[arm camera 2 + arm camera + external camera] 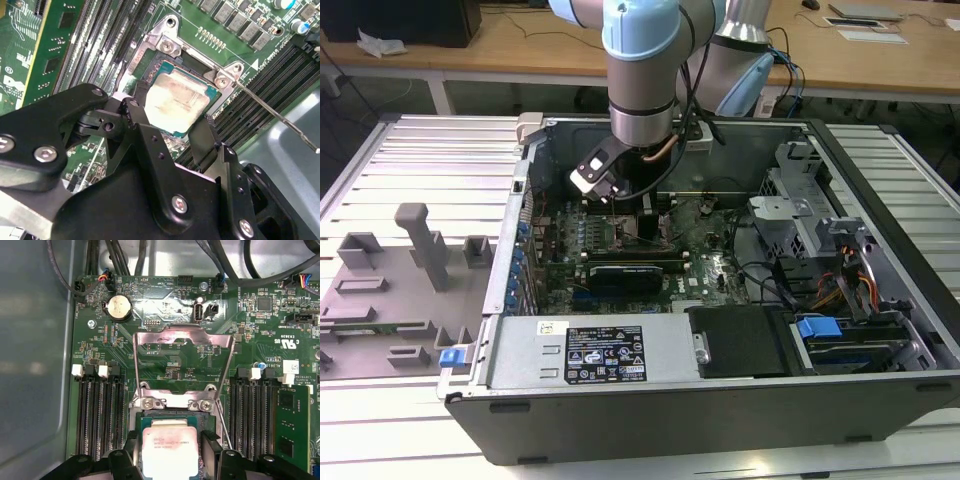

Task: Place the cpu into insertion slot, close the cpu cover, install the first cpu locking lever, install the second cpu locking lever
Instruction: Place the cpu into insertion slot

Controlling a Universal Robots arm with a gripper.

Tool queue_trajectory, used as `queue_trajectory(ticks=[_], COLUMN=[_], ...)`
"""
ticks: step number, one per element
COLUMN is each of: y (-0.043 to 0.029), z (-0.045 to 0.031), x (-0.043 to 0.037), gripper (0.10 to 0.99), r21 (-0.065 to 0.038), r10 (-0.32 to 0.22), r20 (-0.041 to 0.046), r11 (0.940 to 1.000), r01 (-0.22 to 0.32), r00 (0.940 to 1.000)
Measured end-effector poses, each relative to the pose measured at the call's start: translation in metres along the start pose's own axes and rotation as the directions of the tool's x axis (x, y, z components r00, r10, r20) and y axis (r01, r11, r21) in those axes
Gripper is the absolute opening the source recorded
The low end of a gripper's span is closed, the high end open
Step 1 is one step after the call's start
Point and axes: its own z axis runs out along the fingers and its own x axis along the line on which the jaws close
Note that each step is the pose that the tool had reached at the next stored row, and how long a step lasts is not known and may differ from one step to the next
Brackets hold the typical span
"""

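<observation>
plainly, the gripper fingers are open over the cpu at the socket, cpu cover raised; a tilted or offset cpu could bend pins.

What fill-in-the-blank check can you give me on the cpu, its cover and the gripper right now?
1. The cpu cover is ___, not closed.
2. The cpu has a pale metal top that is ___ in outline.
3. In both wrist views, the thing nearest the gripper is the ___.

Missing words: open; square; cpu.
</observation>
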Motion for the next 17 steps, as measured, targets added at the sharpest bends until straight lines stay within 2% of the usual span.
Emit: queue_trajectory(ticks=[8, 9, 10, 13, 17], y=[-0.0001, -0.0001, 0.0000, 0.0004, 0.0004], z=[0.0001, 0.0002, 0.0001, -0.0044, -0.0049], x=[-0.0001, -0.0001, 0.0000, 0.0001, 0.0001], gripper=[0.592, 0.529, 0.529, 0.529, 0.529], r21=[0.000, 0.000, 0.000, 0.000, 0.000], r10=[0.000, 0.000, 0.000, 0.000, 0.016], r20=[0.0002, 0.0001, 0.0001, 0.0000, 0.0077], r11=[1.0000, 1.0000, 1.0000, 1.0000, 0.9999], r01=[0.000, 0.000, 0.000, 0.000, -0.016], r00=[1.0000, 1.0000, 1.0000, 1.0000, 0.9998])
